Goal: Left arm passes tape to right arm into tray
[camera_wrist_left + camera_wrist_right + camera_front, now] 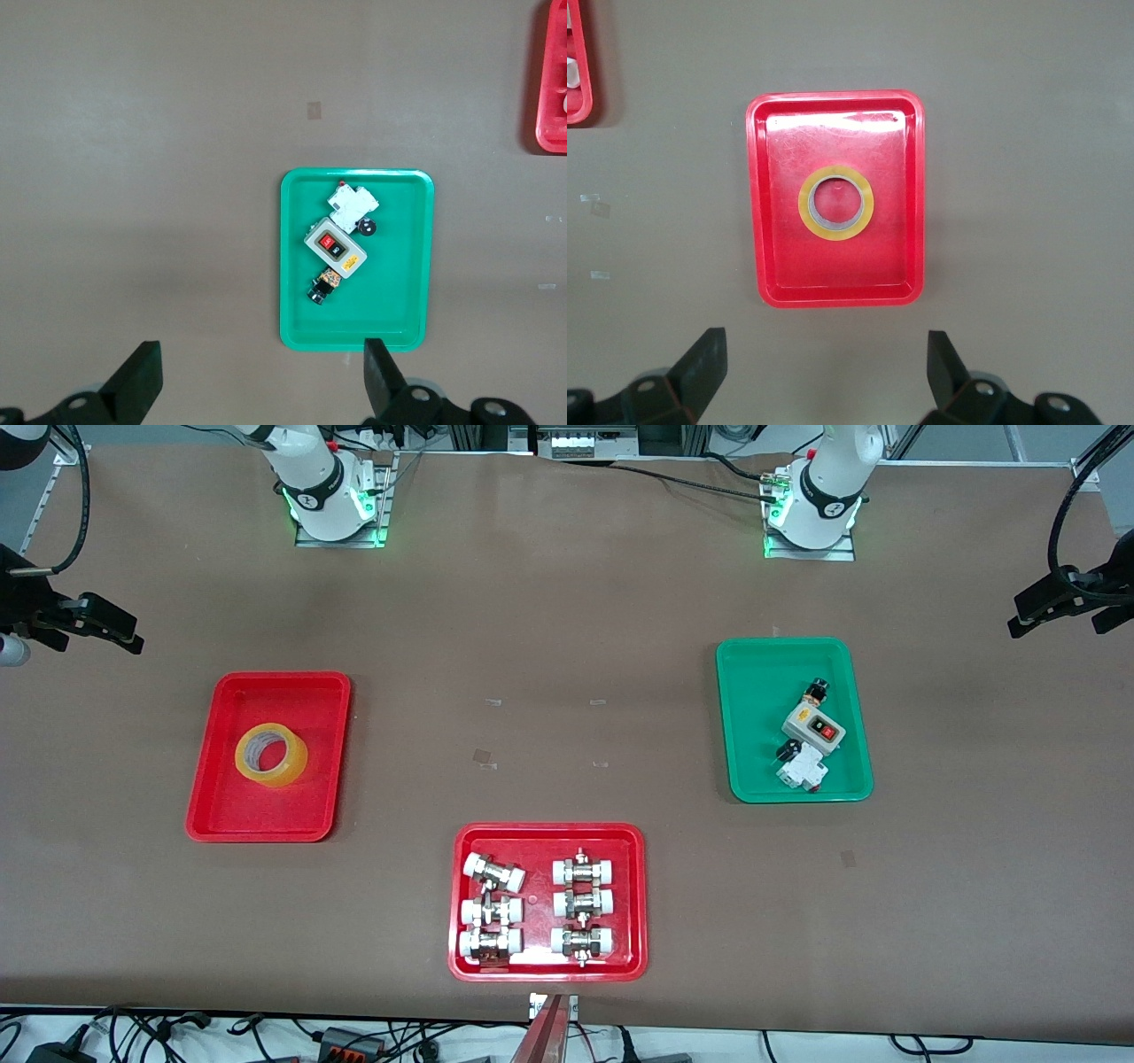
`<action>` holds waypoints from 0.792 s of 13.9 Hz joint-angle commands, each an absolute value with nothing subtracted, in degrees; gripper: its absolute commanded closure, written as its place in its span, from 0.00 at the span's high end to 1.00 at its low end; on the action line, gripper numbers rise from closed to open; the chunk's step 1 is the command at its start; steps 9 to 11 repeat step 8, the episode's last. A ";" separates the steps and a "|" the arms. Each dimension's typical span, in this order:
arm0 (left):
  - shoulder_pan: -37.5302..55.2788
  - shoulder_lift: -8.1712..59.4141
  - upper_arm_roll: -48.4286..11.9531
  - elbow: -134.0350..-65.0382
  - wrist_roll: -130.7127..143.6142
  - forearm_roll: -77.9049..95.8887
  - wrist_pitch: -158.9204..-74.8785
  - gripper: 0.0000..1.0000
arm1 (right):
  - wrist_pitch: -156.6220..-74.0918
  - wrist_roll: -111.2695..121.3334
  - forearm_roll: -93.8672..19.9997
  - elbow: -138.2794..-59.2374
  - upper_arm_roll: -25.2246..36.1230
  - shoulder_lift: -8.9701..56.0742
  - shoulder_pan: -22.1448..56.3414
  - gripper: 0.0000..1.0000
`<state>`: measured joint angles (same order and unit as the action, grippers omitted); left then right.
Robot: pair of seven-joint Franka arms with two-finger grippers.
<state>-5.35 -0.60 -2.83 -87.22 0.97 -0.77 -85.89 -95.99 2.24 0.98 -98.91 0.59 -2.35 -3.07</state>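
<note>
In the red tray [217,815] at the frame's middle left: tape [271,755] lying flat, both arms drawn back.

At the top edge of the front view, the bases in sight, the grippers at the sides: right arm [312,478] at upper left, left arm [828,487] at upper right, both waiting. In the right wrist view, right gripper [824,367] hanging high over bare table just off the tray's rim, fingers [700,367] spread wide, holding nothing. In the left wrist view, left gripper [257,376] likewise high and wide apart, empty, over the table by the green tray [297,266] with its switch box [337,249]. Tape resting on one flat face near the tray's middle, core hole facing straight up, axis vertical, no long side to speak of. Low in the frame's centre, a second red tray [462,899] of white-capped fittings [493,872].
</note>
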 commanded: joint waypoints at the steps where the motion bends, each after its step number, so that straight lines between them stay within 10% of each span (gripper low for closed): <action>1: -5.45 -1.49 -2.99 -87.63 1.49 -0.09 -85.25 1.00 | -95.36 2.28 1.14 -99.40 0.09 -3.51 -3.25 1.00; 11: -5.45 -1.49 -2.99 -87.89 1.49 -0.26 -85.34 1.00 | -95.19 2.20 1.14 -99.49 0.09 -4.04 -3.25 1.00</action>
